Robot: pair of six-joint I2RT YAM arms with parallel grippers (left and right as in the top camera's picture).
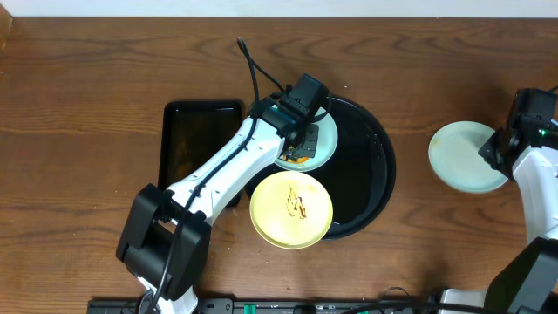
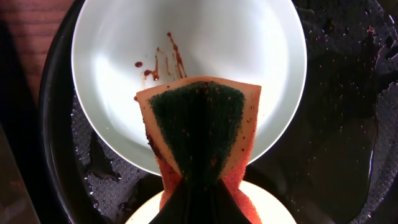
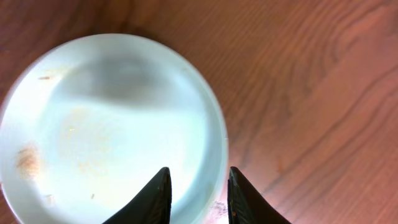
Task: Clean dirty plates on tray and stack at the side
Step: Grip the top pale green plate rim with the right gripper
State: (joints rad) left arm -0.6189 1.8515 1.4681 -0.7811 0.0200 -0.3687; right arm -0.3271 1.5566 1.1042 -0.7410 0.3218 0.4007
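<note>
The left gripper (image 2: 199,198) is pinching a sponge (image 2: 200,127) between its pressed-together fingers. The sponge's dark green scouring face is pointing at the wrist camera, and its orange body is showing around the edges. Just below the sponge, a pale mint plate (image 2: 186,50) is lying in the far left part of the round black tray (image 2: 336,124), with red-brown smears showing on it just past the sponge's edge. Whether the sponge is touching the plate I cannot tell. The tray's floor is glistening with droplets.

From overhead, a pale yellow plate (image 1: 291,209) with a brown smear in its middle is sitting at the tray's near left edge, overlapping the rim. A rectangular black tray (image 1: 196,139) is lying on the table (image 1: 87,87) just left of the round tray, partly under the left arm.

Near the table's right edge, well apart from the tray, a second mint plate (image 3: 112,124) is resting flat on the wood and carrying only faint brownish marks. The right gripper (image 3: 198,186) is hovering over its rim with its fingers standing slightly apart, gripping nothing.
</note>
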